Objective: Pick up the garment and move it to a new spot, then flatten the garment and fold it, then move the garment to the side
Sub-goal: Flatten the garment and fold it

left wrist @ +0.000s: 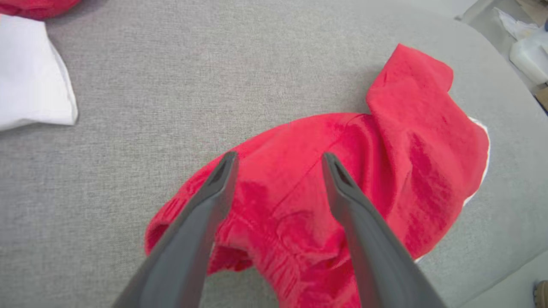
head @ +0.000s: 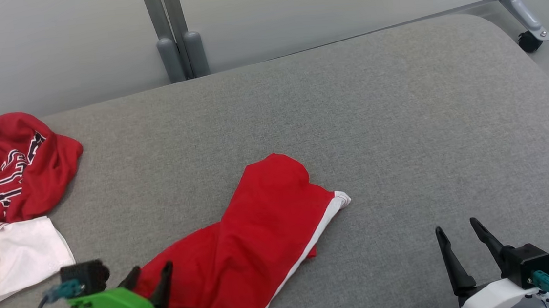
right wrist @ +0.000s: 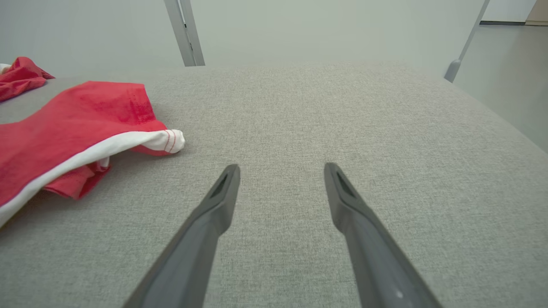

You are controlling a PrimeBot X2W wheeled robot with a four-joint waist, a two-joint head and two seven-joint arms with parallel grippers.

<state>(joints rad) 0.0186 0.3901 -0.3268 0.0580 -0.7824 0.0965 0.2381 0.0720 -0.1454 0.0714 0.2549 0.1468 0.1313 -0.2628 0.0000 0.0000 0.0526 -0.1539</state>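
- The red garment (head: 251, 234) lies crumpled on the grey desk (head: 399, 115), near and left of centre.
- My left jaws stand wide above its near end, fingers (left wrist: 209, 205) gripping nothing.
- My right jaws hover wide and empty at near right, fingers (right wrist: 209, 214) apart from the garment.
- A red-and-white jersey (head: 8, 194) lies at the left edge.

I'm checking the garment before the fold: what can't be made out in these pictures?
- Head view: red shorts' near end, cut by the bottom edge and hidden behind the left gripper.
- Head view: jersey lettering, creased and cut by the left edge, unreadable.
- Left wrist view: whether the fingers touch the shorts, unclear from this angle.
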